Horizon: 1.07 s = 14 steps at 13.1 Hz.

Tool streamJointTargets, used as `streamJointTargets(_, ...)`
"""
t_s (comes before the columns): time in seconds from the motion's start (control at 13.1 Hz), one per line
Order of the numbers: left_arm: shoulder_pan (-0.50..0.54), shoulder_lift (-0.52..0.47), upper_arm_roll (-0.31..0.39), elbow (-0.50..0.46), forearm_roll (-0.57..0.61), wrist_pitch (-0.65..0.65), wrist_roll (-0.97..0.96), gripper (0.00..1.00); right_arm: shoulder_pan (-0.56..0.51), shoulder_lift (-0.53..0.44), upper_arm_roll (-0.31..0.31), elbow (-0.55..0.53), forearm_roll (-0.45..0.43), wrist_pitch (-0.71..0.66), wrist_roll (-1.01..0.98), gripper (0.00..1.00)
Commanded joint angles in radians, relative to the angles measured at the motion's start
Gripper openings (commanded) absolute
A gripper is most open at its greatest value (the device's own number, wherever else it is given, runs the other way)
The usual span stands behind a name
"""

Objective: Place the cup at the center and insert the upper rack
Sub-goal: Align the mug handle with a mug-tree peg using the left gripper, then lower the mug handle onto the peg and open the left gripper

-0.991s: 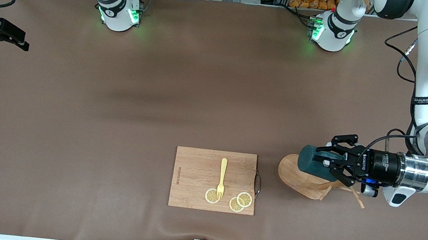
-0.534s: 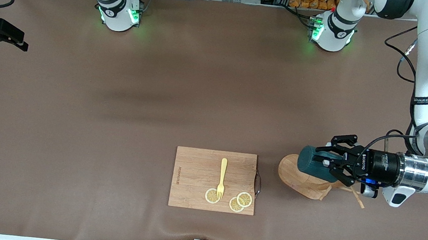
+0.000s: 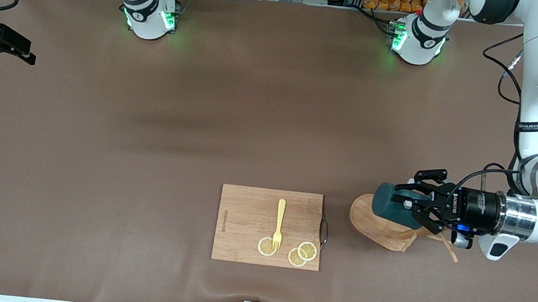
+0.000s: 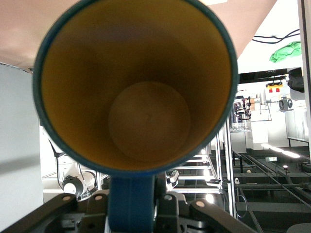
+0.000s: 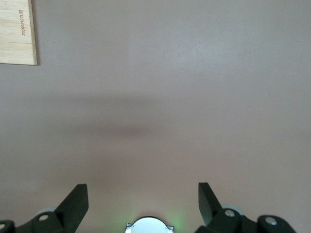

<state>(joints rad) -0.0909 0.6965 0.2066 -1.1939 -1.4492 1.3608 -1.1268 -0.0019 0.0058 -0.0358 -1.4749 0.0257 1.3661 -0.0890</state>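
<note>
So far we have only the pick-up. On the brown-covered table (image 3: pixel 148 158), the light wooden mug tree with its oval base (image 3: pixel 376 227) stands upright near the left arm's end. Our left gripper (image 3: pixel 406 201) clamps the small dark teal ribbed mug (image 3: pixel 388 203) sideways above that base — not yet at centre. Our right gripper (image 5: pixel 143 199) waits, jaws spread — rack untouched.

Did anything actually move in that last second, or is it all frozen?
Barely. The left pincer, shut on the cup, drifted slightly toward the right arm's end of the table, over the upper rack. The right pincer waits open. Cutting board, fork and lemon slices stayed put.
</note>
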Motion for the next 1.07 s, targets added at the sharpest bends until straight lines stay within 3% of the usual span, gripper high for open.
streamJointTargets(0.0, 0.0, -0.005, -0.001, -0.007, -0.017, -0.009, 0.019, 0.0, 0.013, 0.005, -0.01, 0.004, -0.012, 0.004, 0.015, 1.0)
streamJointTargets(0.99, 0.005, 0.017, -0.001, -0.012, 0.056, -0.011, 0.114, 0.0, 0.014, 0.008, -0.01, -0.004, -0.012, 0.008, 0.015, 1.0)
